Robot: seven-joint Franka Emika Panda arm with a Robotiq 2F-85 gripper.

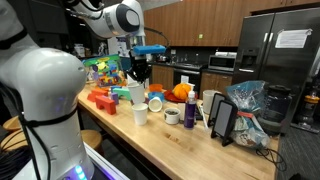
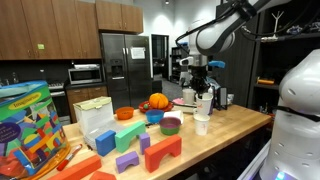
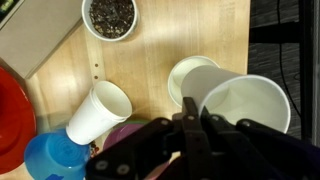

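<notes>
Kitchen with wooden cabinets and a steel refrigerator [image 2: 125, 55]; a long pale wooden bench [image 3: 150, 60] carries the objects. Your tool [image 3: 197, 128] is closed, and its dark fingers [image 3: 185, 130] pinch the near wall of a tall white paper cup [image 3: 250, 105]. You see that cup at the right of the wrist view, with its mouth open to the camera. In an exterior view the tool [image 2: 201, 88] hangs over the far half of the bench with the tall white paper cup [image 2: 204, 103] beneath it. A second white cup [image 3: 185, 75] sits just beneath the held one; their rims overlap in the wrist view, and you cannot tell whether they touch. A third white cup [image 3: 98, 112] lies apart on its side, near a blue plastic bowl [image 3: 55, 160] and the edge of a red plate [image 3: 8, 120]. A small white bowl of dark grains [image 3: 110, 15] lies at the top of the wrist view. An orange pumpkin-shaped object [image 2: 158, 101] sits near the cups, and coloured building blocks [image 2: 150, 150] fill the near end.
</notes>
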